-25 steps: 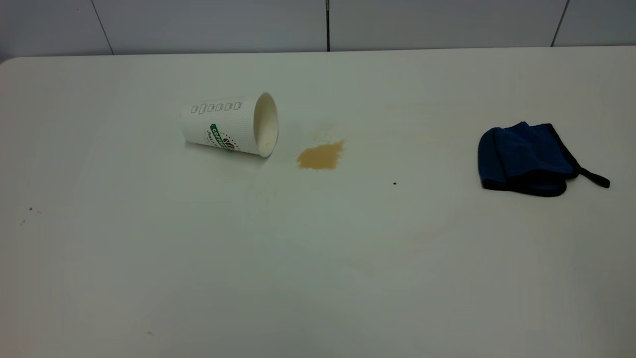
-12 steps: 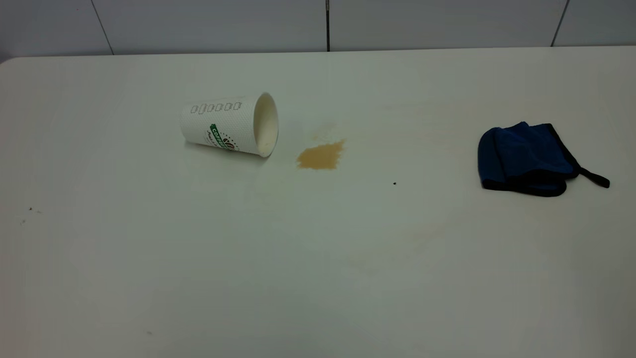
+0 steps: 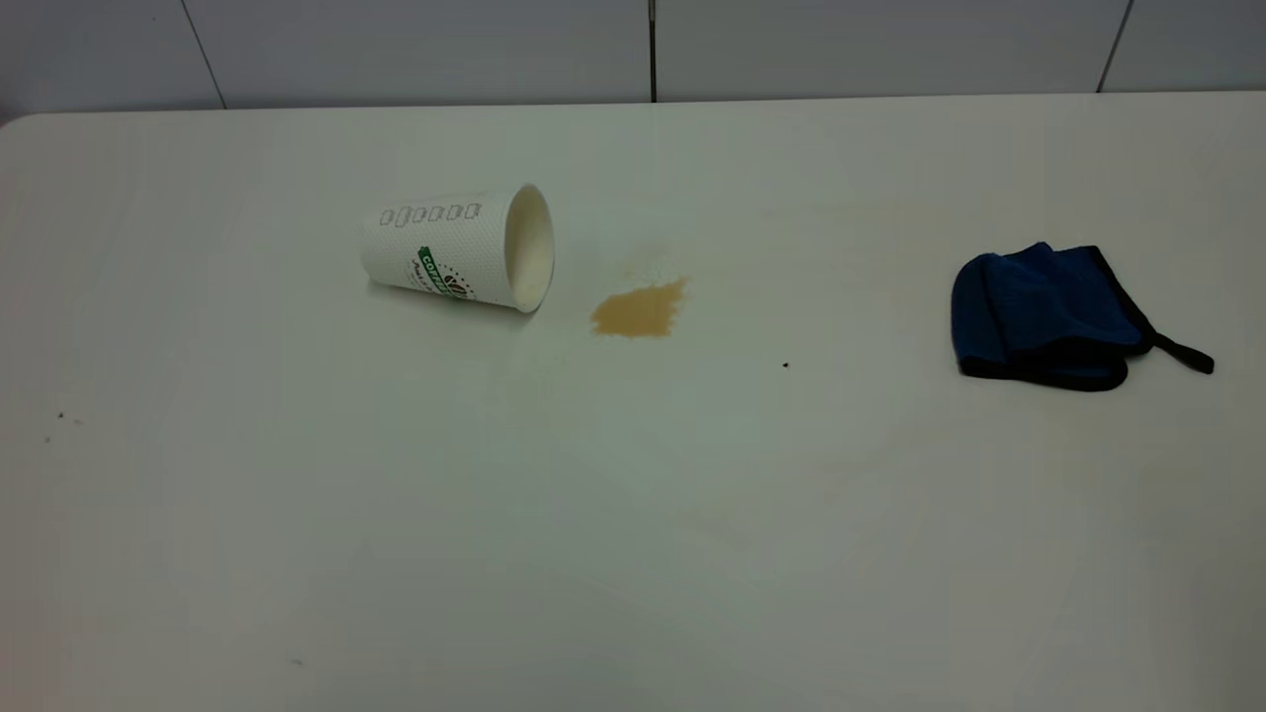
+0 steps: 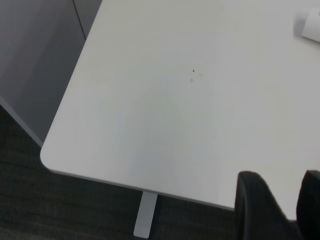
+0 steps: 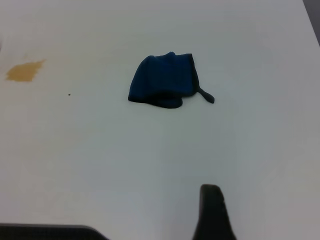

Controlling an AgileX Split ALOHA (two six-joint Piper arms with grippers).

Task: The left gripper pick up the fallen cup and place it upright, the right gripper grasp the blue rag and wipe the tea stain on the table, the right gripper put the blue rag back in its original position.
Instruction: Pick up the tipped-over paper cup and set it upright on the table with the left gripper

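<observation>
The white paper cup (image 3: 457,249) lies on its side on the table (image 3: 633,514), left of centre, its mouth towards the tea stain (image 3: 638,311). The tan stain lies just right of the cup. The folded blue rag (image 3: 1043,314) lies far right, its black loop tag pointing right. Neither arm shows in the exterior view. In the left wrist view my left gripper (image 4: 290,200) hovers open and empty over the table's near left corner, and a sliver of the cup (image 4: 312,25) shows far off. In the right wrist view only a small black part of my right gripper (image 5: 212,212) shows, well short of the rag (image 5: 162,80) and the stain (image 5: 25,71).
A grey tiled wall (image 3: 633,44) runs behind the table. The table's rounded corner (image 4: 47,155) and a grey leg (image 4: 145,215) stand over dark floor. Tiny dark specks (image 3: 785,365) dot the tabletop. Faint dried rings mark the middle.
</observation>
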